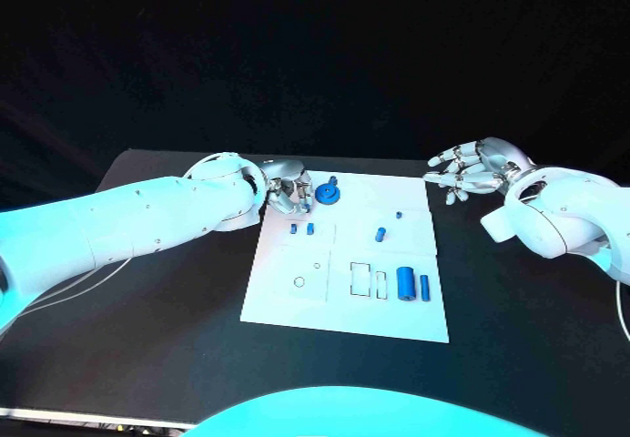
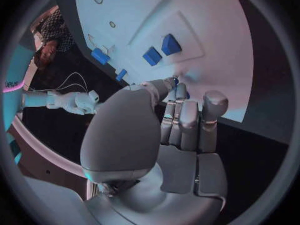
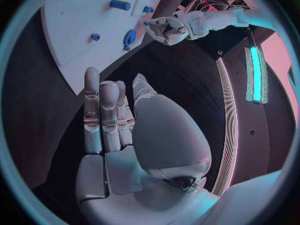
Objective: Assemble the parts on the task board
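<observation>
The white task board [image 1: 344, 300] lies in the middle of the table. A round blue part [image 1: 329, 191] stands near its far edge. My left hand [image 1: 287, 196] sits right beside that part at the board's far left corner. Its fingers [image 2: 187, 120] are curled down, the thumb tip near a fingertip. A bit of blue [image 2: 177, 80] shows behind the fingertips; whether they touch or pinch it is hidden. Small blue parts [image 1: 302, 229] [image 1: 380, 234] and two blue cylinders [image 1: 415, 285] lie on the board. My right hand [image 1: 466, 170] hovers past the board's far right corner, fingers apart, holding nothing.
Black table [image 1: 145, 346] surrounds the board on all sides. A tiny blue part [image 1: 399, 216] lies near the board's right side. Outlined slots [image 1: 368, 279] sit left of the cylinders. The right wrist view shows the left hand [image 3: 165, 27] by the round part [image 3: 129, 37].
</observation>
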`<action>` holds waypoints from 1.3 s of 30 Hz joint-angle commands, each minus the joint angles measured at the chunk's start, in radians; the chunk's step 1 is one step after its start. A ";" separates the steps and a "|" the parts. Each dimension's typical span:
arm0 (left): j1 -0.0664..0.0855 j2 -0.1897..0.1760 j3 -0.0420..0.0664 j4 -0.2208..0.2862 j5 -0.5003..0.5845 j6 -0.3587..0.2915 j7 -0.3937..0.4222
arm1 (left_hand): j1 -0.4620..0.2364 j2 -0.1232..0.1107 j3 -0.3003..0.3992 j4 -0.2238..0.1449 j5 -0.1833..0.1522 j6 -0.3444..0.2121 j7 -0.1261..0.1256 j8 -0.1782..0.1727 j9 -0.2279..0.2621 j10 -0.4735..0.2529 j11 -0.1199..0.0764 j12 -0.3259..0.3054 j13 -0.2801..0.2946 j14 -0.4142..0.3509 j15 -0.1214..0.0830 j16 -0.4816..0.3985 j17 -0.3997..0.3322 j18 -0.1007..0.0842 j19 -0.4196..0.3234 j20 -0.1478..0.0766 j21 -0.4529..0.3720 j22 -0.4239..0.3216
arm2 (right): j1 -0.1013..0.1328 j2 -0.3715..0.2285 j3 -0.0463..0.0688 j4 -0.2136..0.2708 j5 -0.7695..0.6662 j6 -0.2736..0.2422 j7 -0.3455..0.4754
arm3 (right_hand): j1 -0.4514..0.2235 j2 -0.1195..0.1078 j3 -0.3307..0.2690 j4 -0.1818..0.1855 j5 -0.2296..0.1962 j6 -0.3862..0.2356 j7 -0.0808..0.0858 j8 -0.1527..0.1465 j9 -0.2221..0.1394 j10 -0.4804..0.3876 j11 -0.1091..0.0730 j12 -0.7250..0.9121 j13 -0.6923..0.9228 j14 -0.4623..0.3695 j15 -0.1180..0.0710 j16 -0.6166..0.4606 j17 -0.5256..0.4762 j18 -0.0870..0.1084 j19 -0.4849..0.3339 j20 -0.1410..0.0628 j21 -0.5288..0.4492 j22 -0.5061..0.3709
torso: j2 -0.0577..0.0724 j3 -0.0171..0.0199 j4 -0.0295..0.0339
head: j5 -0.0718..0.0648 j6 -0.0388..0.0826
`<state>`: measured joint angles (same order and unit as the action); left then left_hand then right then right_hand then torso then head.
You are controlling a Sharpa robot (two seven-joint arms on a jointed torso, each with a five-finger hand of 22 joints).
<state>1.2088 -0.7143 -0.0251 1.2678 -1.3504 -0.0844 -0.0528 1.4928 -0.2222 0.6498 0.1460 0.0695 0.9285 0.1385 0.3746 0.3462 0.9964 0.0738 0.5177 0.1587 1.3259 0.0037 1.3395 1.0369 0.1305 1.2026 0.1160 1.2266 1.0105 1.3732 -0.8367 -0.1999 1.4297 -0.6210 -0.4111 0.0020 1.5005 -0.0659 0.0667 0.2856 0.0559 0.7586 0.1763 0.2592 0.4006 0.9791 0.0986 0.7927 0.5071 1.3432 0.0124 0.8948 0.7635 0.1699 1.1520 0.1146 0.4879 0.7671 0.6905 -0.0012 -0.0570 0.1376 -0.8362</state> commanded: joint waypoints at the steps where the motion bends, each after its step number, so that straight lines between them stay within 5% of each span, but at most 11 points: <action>1: 0.000 0.000 0.000 0.002 -0.003 0.034 0.001 | -0.010 -0.004 0.001 -0.007 0.000 0.010 0.000 -0.004 0.001 0.010 0.000 -0.005 0.000 0.004 0.003 -0.001 0.000 -0.006 0.000 -0.001 -0.001 -0.002 | -0.001 0.001 0.000 0.001 -0.009 0.011 0.008 | 0.005 0.002 -0.001 -0.004 -0.002 -0.006 0.003 0.003 -0.001 0.000 -0.008 -0.004 -0.001 0.005 -0.002 -0.003 0.001 0.012 0.008 0.000 -0.005 -0.001 | 0.000 -0.0003 0.0001 | 0.000 -0.001; 39: -0.001 0.020 -0.010 -0.014 0.001 0.032 -0.001 | -0.013 0.000 0.006 -0.010 0.000 0.016 -0.001 -0.006 0.002 0.018 -0.001 -0.010 0.000 0.001 0.002 -0.003 -0.006 -0.005 -0.002 -0.002 -0.001 -0.003 | -0.003 0.003 0.000 -0.003 -0.009 0.015 0.009 | 0.003 0.001 -0.002 -0.003 -0.002 -0.007 0.003 0.004 -0.002 0.001 -0.008 -0.003 -0.004 0.007 -0.002 -0.005 0.003 0.012 0.010 0.000 -0.008 -0.003 | 0.000 -0.0006 0.0008 | -0.003 -0.005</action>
<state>1.2091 -0.6981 -0.0336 1.2523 -1.3498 -0.0642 -0.0600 1.4887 -0.2263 0.6555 0.1404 0.0695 0.9384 0.1355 0.3732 0.3477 1.0099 0.0733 0.5139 0.1588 1.3259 0.0037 1.3395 1.0322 0.1307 1.2026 0.1159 1.2266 1.0091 1.3707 -0.8343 -0.1998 1.4267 -0.6216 -0.4096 0.0018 1.5005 -0.0660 0.0667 0.2856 0.0559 0.7586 0.1763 0.2591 0.3999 0.9792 0.0986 0.7927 0.5042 1.3432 0.0124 0.8948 0.7651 0.1699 1.1556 0.1182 0.4840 0.7649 0.6910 -0.0013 -0.0570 0.1346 -0.8404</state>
